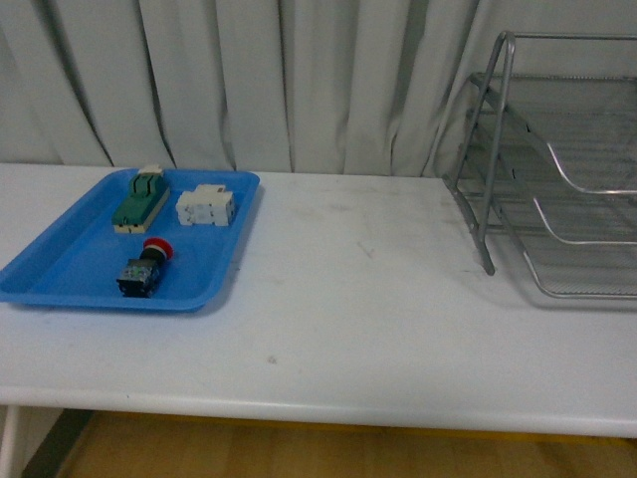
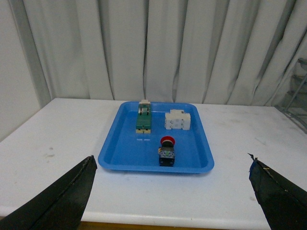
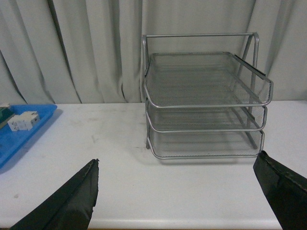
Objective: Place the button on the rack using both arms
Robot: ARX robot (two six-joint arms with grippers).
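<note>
Button (image 1: 145, 267): it lies on its side in the tray (image 1: 60, 277), near the tray's front edge, with the red cap pointing away from you. You get it in the front view and the left wrist view (image 2: 167, 152). The right wrist view does not reach it.
Tray: it sits on the left part of the table (image 1: 348, 329). The left wrist view gives you the whole of it (image 2: 127, 151). The right wrist view gives you only one corner (image 3: 19, 140).
Green switch (image 1: 139, 199): it sits at the back of the tray, just left of the white block (image 1: 206, 206), and the two are apart. Both are plain in the left wrist view, green switch (image 2: 144, 120) and white block (image 2: 177, 120). In the right wrist view you can make out the white block (image 3: 23, 120) and part of the green switch.
Rack (image 1: 582, 129): it stands on the right part of the table, well apart from the tray. The front view cuts it off at the picture's edge. The right wrist view shows you all three mesh tiers (image 3: 206, 81), with their open fronts facing the camera.
Left gripper (image 2: 171, 159): its jaws are wide apart and hold nothing. You see two dark fingers (image 2: 62, 199) low in its own view, with the tray and button beyond them, untouched.
Right gripper (image 3: 177, 158): its jaws are wide apart and hold nothing. The dark fingers (image 3: 67, 201) frame the rack, short of it.
Curtain (image 1: 299, 80): pale folds hang behind the table in all three views.
</note>
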